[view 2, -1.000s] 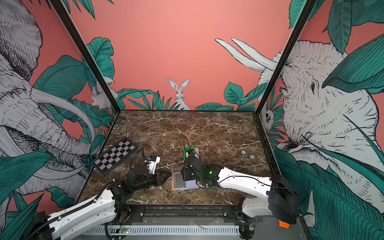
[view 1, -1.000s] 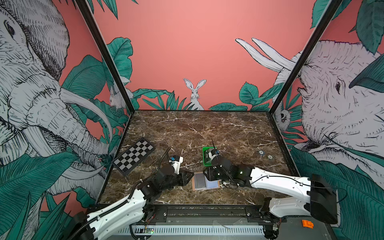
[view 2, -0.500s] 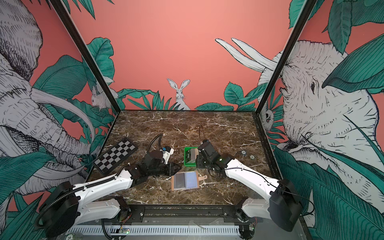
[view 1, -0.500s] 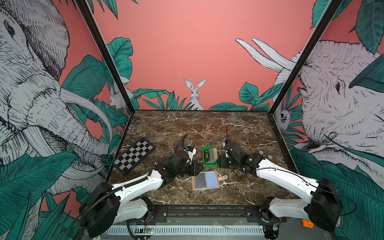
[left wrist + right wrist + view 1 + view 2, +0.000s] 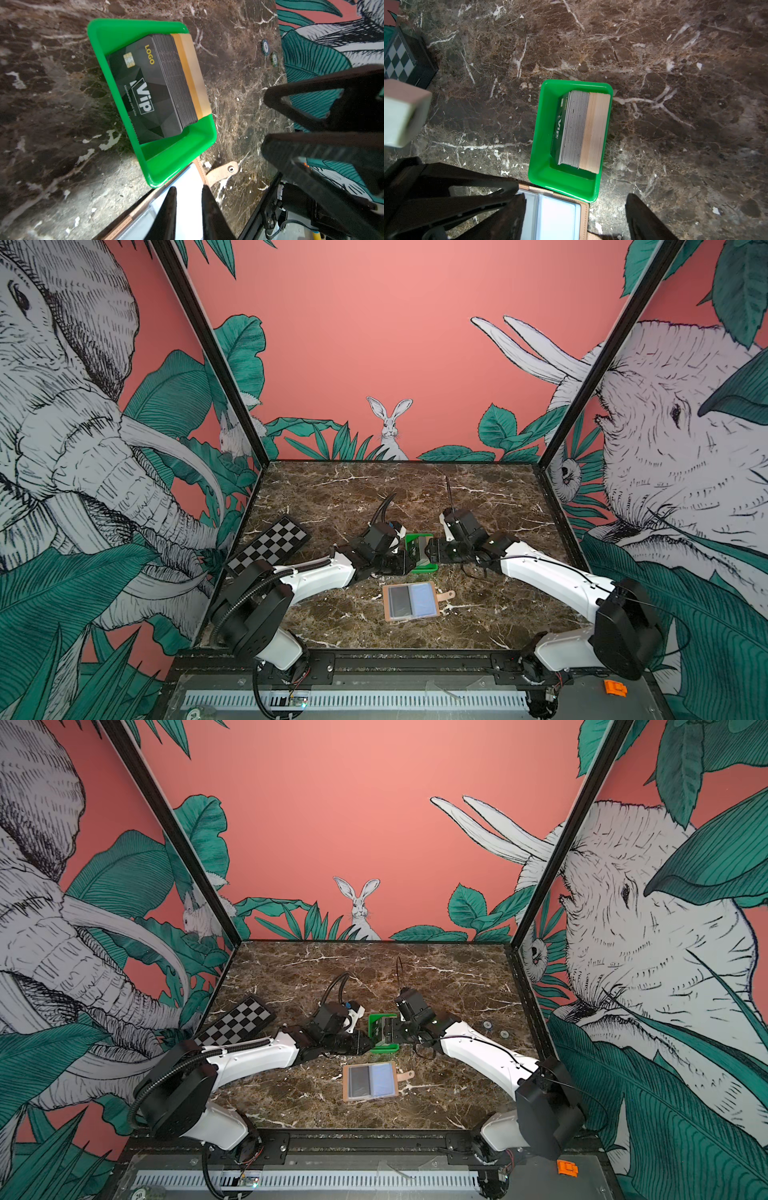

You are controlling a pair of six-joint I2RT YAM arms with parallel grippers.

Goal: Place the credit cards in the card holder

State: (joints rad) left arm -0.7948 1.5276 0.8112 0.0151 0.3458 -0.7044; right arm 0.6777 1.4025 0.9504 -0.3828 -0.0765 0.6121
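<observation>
- Green plastic tray (image 5: pixel 424 569) sits mid-tabletop (image 5: pixel 374 489) and holds the credit cards (image 5: pixel 581 131), packed on edge in one leaning stack.
- The black card (image 5: pixel 149 87) printed "VIP" and "LOGO" faces outward. Dark grey cards are behind it, and the tan cards (image 5: pixel 193 72) are at the far side, against the tray's rim.
- The card holder (image 5: pixel 411 600) lies open and flat on the tabletop just in front of the tray, apart from it in both top views.
- Its clear pockets show a dark grey card (image 5: pixel 400 600) on the left and a light blue card (image 5: pixel 423 599) on the right. Its strap tab (image 5: pixel 446 595) points right.
- The left gripper (image 5: pixel 189 191) is at the tray's left edge. Its fingers (image 5: pixel 170 207) are only narrowly parted and grasp nothing; the card holder shows through the gap.
- The right gripper (image 5: pixel 576 197) is at the tray's right edge, spread wide and empty.
- Whether either gripper touches the tray cannot be told.
- A checkerboard (image 5: pixel 270 549) lies at the left edge of the tabletop, well apart from the tray.
- Two small round discs (image 5: pixel 488 1025) lie near the right edge.
</observation>
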